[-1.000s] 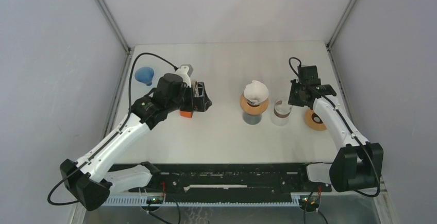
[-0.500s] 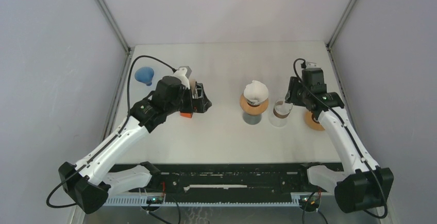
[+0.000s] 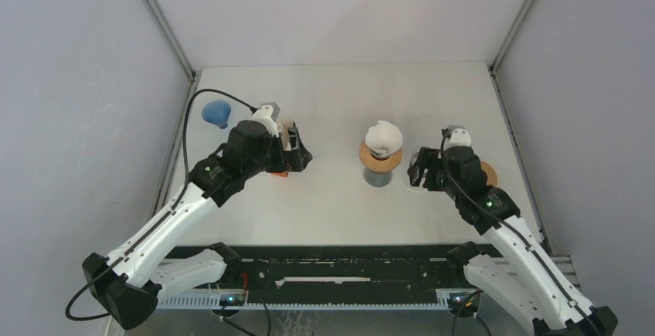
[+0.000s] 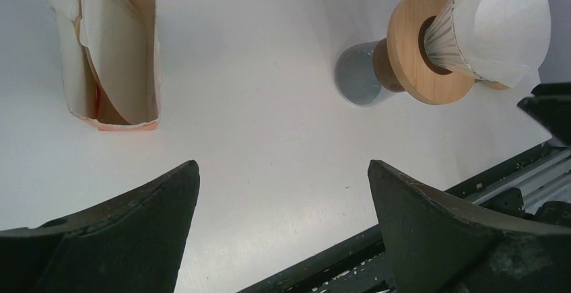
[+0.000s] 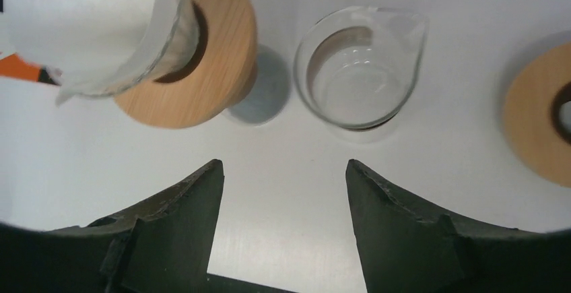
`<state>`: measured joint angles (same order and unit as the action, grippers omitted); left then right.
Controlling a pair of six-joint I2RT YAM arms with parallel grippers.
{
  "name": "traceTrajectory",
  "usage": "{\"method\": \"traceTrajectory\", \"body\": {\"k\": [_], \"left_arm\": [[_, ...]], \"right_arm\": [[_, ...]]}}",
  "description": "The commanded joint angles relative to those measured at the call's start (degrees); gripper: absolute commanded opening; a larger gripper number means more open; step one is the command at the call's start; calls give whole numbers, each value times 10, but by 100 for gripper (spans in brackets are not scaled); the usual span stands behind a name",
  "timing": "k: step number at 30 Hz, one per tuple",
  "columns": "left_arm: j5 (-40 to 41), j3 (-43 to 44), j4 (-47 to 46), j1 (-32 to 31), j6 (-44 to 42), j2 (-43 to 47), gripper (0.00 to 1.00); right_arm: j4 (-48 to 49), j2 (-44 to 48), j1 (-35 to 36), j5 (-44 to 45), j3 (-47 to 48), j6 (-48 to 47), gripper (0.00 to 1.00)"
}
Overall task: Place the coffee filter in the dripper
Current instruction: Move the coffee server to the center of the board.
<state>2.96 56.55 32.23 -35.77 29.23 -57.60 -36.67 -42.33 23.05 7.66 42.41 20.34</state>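
Observation:
The white paper coffee filter (image 3: 382, 136) sits in the glass dripper with its wooden collar (image 3: 372, 161), which stands on a grey base at the table's middle. The left wrist view has the filter (image 4: 501, 23) and collar (image 4: 414, 50) at upper right; in the right wrist view the filter (image 5: 81, 17) and collar (image 5: 219, 57) are at upper left. My right gripper (image 3: 421, 174) hovers just right of the dripper, open and empty (image 5: 283, 165). Left of the dripper, my left gripper (image 3: 301, 151) is wide open with nothing in it (image 4: 283, 165).
A small glass beaker (image 5: 360, 67) stands right of the dripper, a second wooden ring (image 3: 489, 172) further right. An orange-edged pack of paper filters (image 4: 111, 44) stands under my left arm. A blue cone (image 3: 217, 112) lies at the far left.
My right arm has pulled back from behind the beaker toward the near side and its jaws have opened. The left arm has drifted slightly nearer, still open.

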Motion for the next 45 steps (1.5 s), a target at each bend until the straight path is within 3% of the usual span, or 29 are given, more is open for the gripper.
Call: {"method": "traceTrajectory", "body": {"k": [1, 6, 12, 18, 29, 45], "left_arm": [[30, -14, -19, -1, 7, 25, 100], [37, -24, -21, 0, 10, 36, 100], [47, -35, -16, 0, 8, 52, 100], [58, -47, -5, 1, 4, 74, 100], [65, -47, 3, 5, -5, 87, 100], [73, -52, 18, 13, -20, 105, 100]], "right_arm": [[93, 67, 60, 26, -66, 62, 75], [212, 90, 150, 71, -146, 95, 75], [427, 42, 257, 179, -258, 35, 74], [614, -11, 273, 223, -336, 21, 71], [761, -183, 259, 225, -334, -3, 71], [893, -374, 254, 232, -279, -16, 64]]}}
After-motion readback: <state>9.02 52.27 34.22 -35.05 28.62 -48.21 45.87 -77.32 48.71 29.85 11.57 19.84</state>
